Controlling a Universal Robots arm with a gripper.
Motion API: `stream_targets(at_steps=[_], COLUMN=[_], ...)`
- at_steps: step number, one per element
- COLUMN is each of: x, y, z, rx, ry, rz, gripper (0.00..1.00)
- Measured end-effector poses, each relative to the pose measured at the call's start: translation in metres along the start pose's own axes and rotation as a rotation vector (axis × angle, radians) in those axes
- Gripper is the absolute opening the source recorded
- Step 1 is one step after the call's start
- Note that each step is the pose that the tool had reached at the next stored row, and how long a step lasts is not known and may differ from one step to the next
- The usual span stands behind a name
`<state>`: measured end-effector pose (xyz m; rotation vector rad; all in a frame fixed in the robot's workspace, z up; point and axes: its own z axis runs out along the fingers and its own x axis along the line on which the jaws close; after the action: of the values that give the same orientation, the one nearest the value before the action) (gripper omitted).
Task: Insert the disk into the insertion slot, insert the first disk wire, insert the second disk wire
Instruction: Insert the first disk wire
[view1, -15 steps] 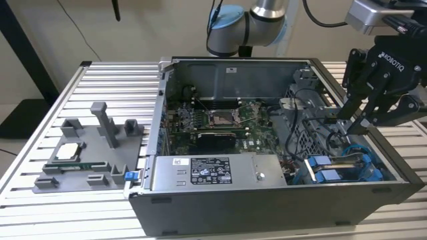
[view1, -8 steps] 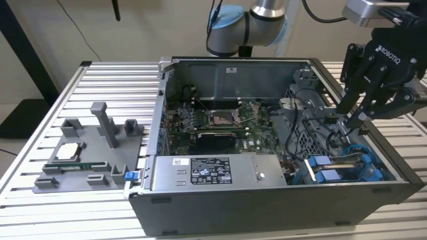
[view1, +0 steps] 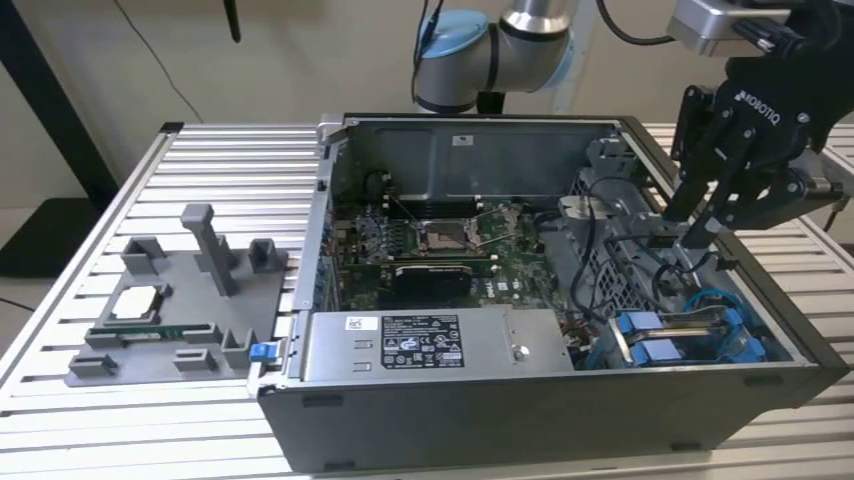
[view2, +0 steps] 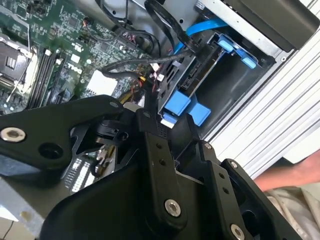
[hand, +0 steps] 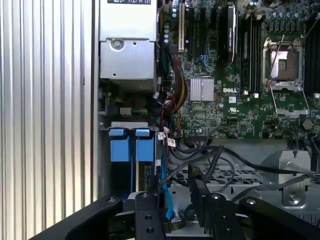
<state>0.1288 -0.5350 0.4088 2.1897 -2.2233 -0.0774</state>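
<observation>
— Exterior view first: where is the disk?
— One disk, seated in the insertion slot at four o'clock of the case, two blue tabs at its mouth.
— And your fingers?
— My two fingers hang at two o'clock over black cables, parted, gripping nothing I can see. One blue cable runs beside the disk.

A slatted aluminium table stands under even light before a plain beige wall.

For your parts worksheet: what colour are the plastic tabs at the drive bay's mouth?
Bright blue tabs, clearest in the first wrist view.
</observation>
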Motion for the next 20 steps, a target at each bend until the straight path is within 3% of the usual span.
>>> stream_targets(at_steps=[4,7,17,20], x=[-0.0085,-0.0121,-0.0122,-0.0121], y=[0.0004,0.0004,0.0037,0.0042], z=[0.0053,0.0104,0.0176,0.0200], rx=[0.0090,0.0098,0.0099,0.0099], ry=[-0.0002,-0.0002,-0.0015,-0.0062], rz=[0.000,0.000,0.003,0.006], gripper=[1.00,1.00,1.00,1.00])
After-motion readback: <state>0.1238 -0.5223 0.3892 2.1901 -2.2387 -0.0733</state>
